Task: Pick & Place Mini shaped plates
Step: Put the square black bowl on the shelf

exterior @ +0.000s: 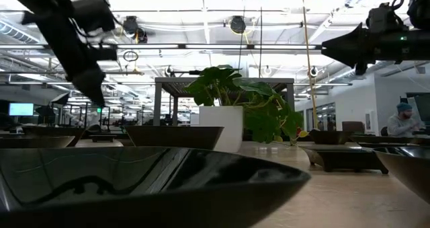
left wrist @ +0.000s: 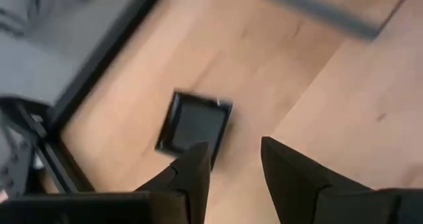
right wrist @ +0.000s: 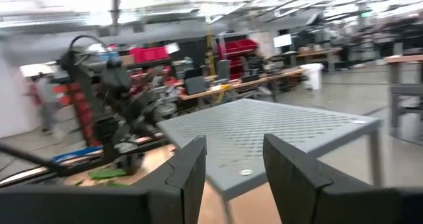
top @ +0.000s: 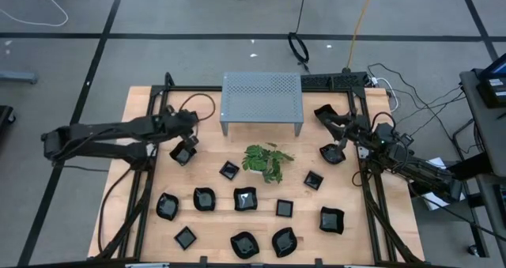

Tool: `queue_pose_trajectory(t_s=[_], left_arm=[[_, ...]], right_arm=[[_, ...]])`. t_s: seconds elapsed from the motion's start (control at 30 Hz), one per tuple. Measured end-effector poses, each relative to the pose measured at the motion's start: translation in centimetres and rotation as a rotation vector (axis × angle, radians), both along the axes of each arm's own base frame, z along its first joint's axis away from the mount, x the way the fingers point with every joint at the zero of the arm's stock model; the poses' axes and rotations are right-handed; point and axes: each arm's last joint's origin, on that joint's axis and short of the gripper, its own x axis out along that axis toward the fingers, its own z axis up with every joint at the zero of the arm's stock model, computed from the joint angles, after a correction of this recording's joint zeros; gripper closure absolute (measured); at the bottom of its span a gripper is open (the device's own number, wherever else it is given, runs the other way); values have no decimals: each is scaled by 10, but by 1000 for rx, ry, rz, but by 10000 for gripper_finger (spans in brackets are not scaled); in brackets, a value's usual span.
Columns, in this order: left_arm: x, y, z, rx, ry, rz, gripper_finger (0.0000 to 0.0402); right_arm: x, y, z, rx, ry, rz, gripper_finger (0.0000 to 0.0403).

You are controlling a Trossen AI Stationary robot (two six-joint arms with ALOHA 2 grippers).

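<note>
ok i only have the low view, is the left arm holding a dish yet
observer: no, the left fingers are open with nothing between them. a square black dish lies on the wood just beyond them
operator: and the right arm
observer: the right fingers are open and empty too, facing the grey perforated stand
operator: any dish near it
observer: yes, from above another black dish sits on the table close by that arm's tip
</note>
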Motion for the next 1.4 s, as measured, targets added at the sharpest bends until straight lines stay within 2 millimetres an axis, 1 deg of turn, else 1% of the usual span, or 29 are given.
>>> queue_pose_trajectory(t_s=[0.13,0.2,0.37,0.47,0.57,0.83,1.07,1.3,1.4], left_arm=[[4,15,-17,-47,111,24,261],[6,22,-25,-62,146,48,261],[9,40,-37,-77,147,121,261],[10,47,-42,-127,107,121,261],[11,53,-44,-154,73,120,261],[7,66,-43,-134,27,172,261],[4,70,-44,-201,-40,223,261],[3,72,-44,-200,-49,235,261],[5,74,-49,-212,-48,249,261]], right_arm=[[-1,-2,0,8,-4,-74,261],[-1,-2,0,2,-1,-80,261],[-1,-2,0,-2,1,-77,261],[-1,-2,0,-2,2,-77,261],[-1,-2,0,-11,7,-78,261],[-1,-2,0,-20,12,-80,261],[-1,-2,0,-34,20,-83,261],[-1,-2,0,-34,20,-82,261],[-1,-2,0,-34,20,-83,261]])
